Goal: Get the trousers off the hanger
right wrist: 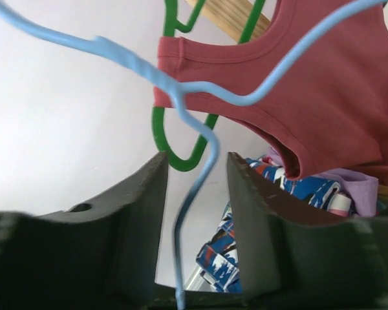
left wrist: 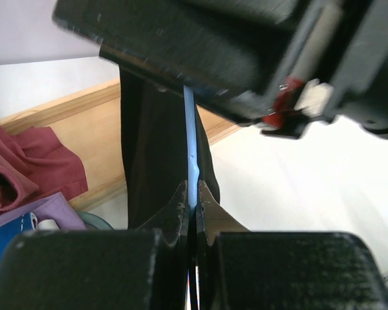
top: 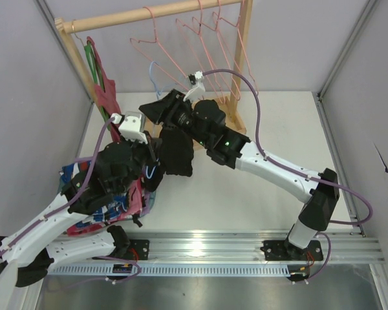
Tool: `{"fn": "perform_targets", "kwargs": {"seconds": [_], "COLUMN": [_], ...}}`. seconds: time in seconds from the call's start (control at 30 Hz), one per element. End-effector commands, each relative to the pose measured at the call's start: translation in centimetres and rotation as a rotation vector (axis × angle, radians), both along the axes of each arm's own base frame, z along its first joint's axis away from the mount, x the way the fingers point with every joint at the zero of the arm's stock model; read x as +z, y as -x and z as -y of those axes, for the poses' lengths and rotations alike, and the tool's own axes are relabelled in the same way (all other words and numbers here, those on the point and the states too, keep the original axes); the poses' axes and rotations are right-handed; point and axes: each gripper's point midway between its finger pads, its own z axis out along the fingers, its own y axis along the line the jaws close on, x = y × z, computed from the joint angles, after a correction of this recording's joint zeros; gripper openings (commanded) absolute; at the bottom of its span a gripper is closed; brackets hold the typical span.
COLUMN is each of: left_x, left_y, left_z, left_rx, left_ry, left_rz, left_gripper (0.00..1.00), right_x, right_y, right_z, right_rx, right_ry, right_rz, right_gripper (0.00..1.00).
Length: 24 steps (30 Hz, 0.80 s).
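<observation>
The light-blue wire hanger [top: 152, 77] is held off the rack between my two grippers. Its hook and twisted neck fill the right wrist view [right wrist: 126, 55]. My right gripper [top: 145, 108] is open [right wrist: 197, 158], and the hanger's wire runs loose between its jaws down to the palm. My left gripper [top: 156, 150] is shut [left wrist: 191, 190] on a thin light-blue wire [left wrist: 189, 129], which reads as the hanger. The black trousers [top: 178, 155] hang just behind that wire [left wrist: 152, 142], under the right gripper.
The wooden rack [top: 149, 16] stands at the back with several pink wire hangers [top: 200, 39]. A dark red garment [right wrist: 323, 84] hangs on a green hanger [right wrist: 165, 129] at the rack's left. A pile of blue patterned cloth [top: 90, 213] lies under my left arm.
</observation>
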Motion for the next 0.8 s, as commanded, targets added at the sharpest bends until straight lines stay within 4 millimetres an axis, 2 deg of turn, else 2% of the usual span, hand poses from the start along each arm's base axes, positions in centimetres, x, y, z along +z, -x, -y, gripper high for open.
{"fn": "perform_targets", "kwargs": {"seconds": [0.0, 0.07, 0.1, 0.17, 0.47, 0.57, 0.7, 0.77], "left_x": [4.72, 4.56, 4.68, 4.58, 4.76, 4.77, 4.83, 4.76], "left_y": [-0.28, -0.3, -0.31, -0.33, 0.03, 0.13, 0.28, 0.38], "left_z": [-0.16, -0.01, 0.0, 0.02, 0.06, -0.04, -0.08, -0.17], "left_rx": [0.022, 0.017, 0.017, 0.017, -0.003, -0.005, -0.01, -0.012], "left_ry": [0.138, 0.138, 0.141, 0.137, 0.15, 0.151, 0.15, 0.147], "left_rz": [0.122, 0.121, 0.122, 0.122, 0.132, 0.132, 0.128, 0.12], "left_gripper": [0.0, 0.0, 0.0, 0.0, 0.0, 0.04, 0.17, 0.31], "right_x": [2.07, 2.21, 2.33, 2.39, 2.7, 2.75, 2.58, 2.39], "right_y": [0.13, 0.0, -0.12, -0.32, -0.52, -0.52, -0.55, -0.66], "right_z": [-0.67, -0.66, -0.69, -0.63, -0.3, -0.25, -0.4, -0.48], "right_rx": [0.018, 0.015, 0.013, 0.008, 0.002, 0.0, 0.004, 0.011], "right_ry": [-0.067, -0.07, -0.071, -0.067, -0.069, -0.071, -0.075, -0.073], "right_rz": [0.015, 0.019, 0.021, 0.02, 0.025, 0.025, 0.013, 0.006], "right_gripper": [0.43, 0.33, 0.17, 0.02, 0.0, 0.0, 0.0, 0.0]}}
